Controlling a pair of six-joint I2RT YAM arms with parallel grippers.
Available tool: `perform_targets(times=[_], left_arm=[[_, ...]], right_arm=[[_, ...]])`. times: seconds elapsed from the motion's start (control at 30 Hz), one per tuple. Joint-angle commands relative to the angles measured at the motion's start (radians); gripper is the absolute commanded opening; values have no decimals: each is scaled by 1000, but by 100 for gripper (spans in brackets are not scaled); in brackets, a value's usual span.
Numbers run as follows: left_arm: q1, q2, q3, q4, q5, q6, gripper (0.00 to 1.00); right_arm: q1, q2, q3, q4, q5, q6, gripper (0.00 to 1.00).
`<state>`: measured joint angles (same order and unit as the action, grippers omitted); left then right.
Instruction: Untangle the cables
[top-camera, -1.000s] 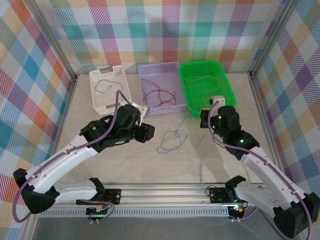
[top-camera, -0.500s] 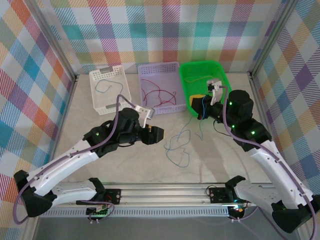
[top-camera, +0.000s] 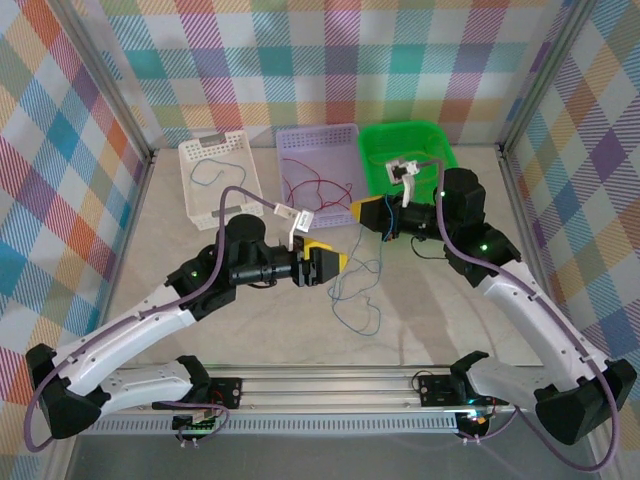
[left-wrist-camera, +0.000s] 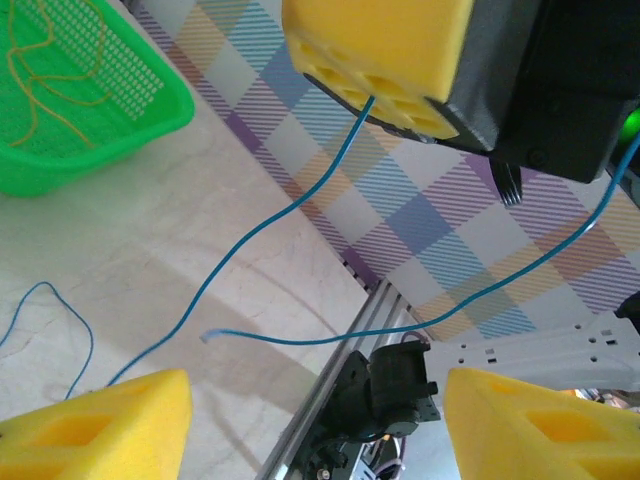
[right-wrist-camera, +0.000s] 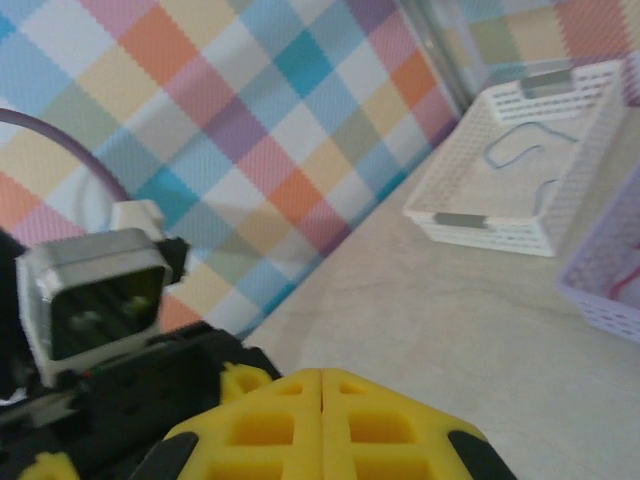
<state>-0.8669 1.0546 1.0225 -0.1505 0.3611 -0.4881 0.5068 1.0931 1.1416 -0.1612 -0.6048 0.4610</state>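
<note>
The right hand (top-camera: 368, 213), yellow foam pads pressed together, pinches a thin blue wire (left-wrist-camera: 290, 205) that hangs down to the pale marbled table (top-camera: 420, 330). The left hand (top-camera: 330, 264) gapes wide just beside it. Thin red wires (top-camera: 316, 186) lie in the lilac plastic basket (top-camera: 318, 130), orange-yellow wires (left-wrist-camera: 35, 85) in the green mesh basket (left-wrist-camera: 120, 70), and another blue wire (top-camera: 212, 172) in the white basket (top-camera: 190, 195).

Pale table (top-camera: 165, 240), white basket (top-camera: 187, 185), purple basket (top-camera: 317, 132), green basket (top-camera: 405, 127), blue cable (left-wrist-camera: 295, 205)

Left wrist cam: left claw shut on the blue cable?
No, the left claw is wide open; the blue cable hangs from the right claw.
</note>
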Motion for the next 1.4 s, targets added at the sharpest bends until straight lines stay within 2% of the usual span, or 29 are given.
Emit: perform_targets(times=[0.0, 0.37, 0.53, 0.7, 0.9, 1.03, 1.17, 1.2, 1.37], left_arm=[[8, 6, -3, 75, 60, -16, 67], [5, 46, -5, 132, 77, -34, 67], [2, 59, 0, 129, 72, -28, 62], [1, 48, 0, 110, 47, -13, 40], [1, 42, -3, 104, 38, -5, 24], [1, 33, -1, 98, 26, 0, 2], [5, -12, 1, 46, -36, 29, 0], [8, -27, 1, 28, -52, 38, 0], [62, -94, 10, -70, -103, 64, 0]], right_arm=[[9, 13, -11, 106, -112, 87, 0], [86, 62, -19, 181, -124, 146, 0], [109, 79, -14, 200, -127, 162, 0], [113, 77, -18, 205, -129, 172, 0], [116, 76, -22, 205, -133, 177, 0], [116, 74, -23, 182, -120, 163, 0], [115, 61, -29, 98, -53, 110, 1], [113, 57, -32, 81, -28, 102, 6], [95, 16, -47, 11, 88, 74, 44]])
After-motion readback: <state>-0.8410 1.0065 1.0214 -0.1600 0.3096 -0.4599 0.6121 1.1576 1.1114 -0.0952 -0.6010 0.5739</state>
